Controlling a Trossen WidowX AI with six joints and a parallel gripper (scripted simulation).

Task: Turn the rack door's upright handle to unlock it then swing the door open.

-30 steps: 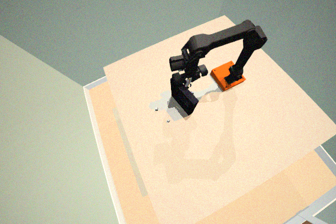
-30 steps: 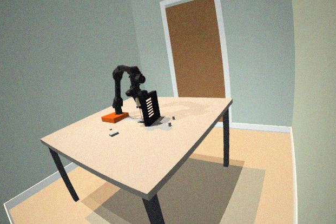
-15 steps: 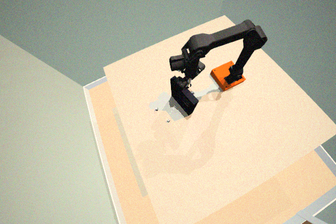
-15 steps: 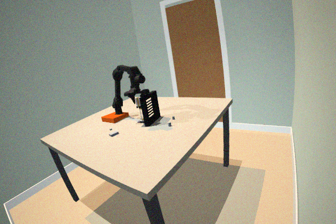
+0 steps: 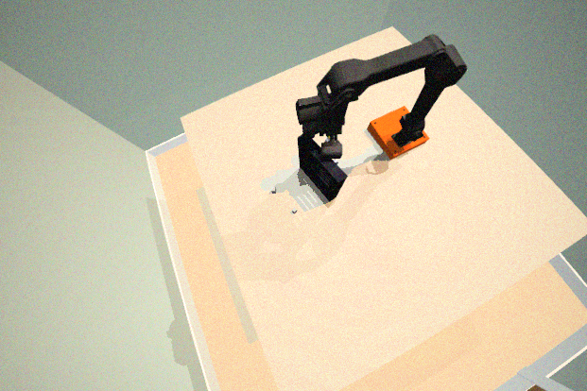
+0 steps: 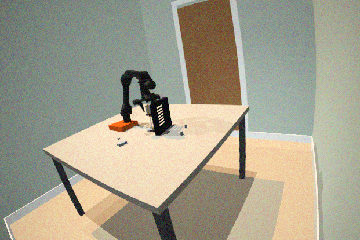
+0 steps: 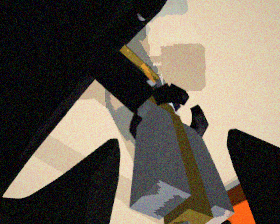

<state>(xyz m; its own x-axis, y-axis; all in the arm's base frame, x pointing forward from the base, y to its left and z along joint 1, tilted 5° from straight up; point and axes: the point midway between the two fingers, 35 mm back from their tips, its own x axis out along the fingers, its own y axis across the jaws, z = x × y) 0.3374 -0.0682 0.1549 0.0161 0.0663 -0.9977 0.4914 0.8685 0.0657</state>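
- Gripper [image 5: 330,140] [image 6: 148,106] [image 7: 175,141]: fingers spread, pinching nothing.
- Grey upright handle with brass-coloured stripe [image 6: 147,109] [image 7: 159,160]: in the gap between the fingers in the wrist view, daylight on both sides.
- Black slotted rack [image 5: 319,168] [image 6: 165,116] [image 7: 41,50]: upright, just beside the hand. Can't tell door angle or contact with the arm.
- Two small dark grey pieces [image 5: 273,191] [image 6: 181,133]: on the pale wooden table [image 5: 429,246] [image 6: 138,162], across the rack from the hand.
- Orange base block [image 5: 386,132] [image 6: 116,127] [image 7: 242,214]: apart from the hand.
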